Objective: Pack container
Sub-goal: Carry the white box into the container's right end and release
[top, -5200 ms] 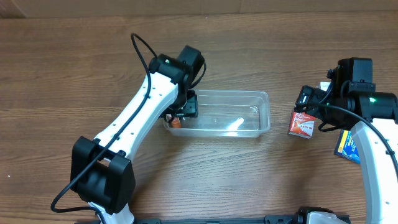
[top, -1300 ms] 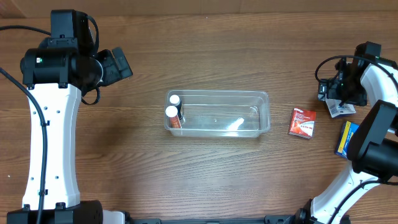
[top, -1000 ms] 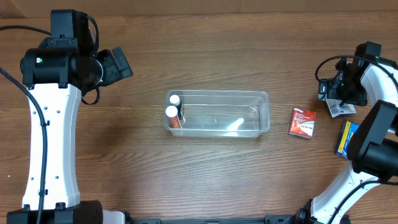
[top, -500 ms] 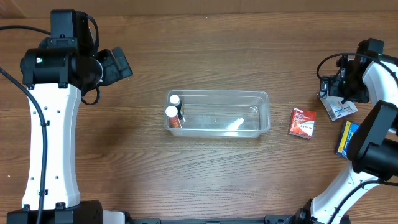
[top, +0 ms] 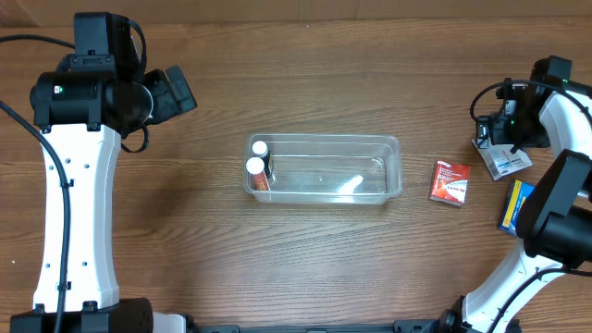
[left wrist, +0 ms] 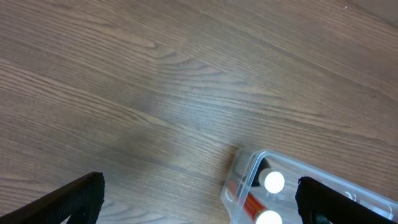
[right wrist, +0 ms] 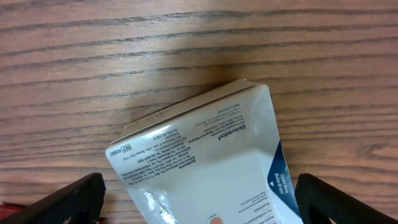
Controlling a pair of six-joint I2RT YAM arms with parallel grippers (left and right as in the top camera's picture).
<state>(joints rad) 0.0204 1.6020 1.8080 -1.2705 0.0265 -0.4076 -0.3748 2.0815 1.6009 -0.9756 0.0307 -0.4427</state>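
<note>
Since five seconds ago the left arm has withdrawn from the container (top: pixel 324 168) to the far left of the table (top: pixel 305 268), and the right arm has shifted from the red box (top: pixel 450 181) to the white packet (top: pixel 504 161) at the right edge. Container sits mid-table, holding two white-capped bottles (top: pixel 254 166) side by side against its left end wall. Red box lies near its right end, apart; blue box (top: pixel 516 207) further right. Left gripper (top: pixel 178 92) released, fingers spread wide. Right gripper (top: pixel 507 125) likewise released above the packet.
</note>
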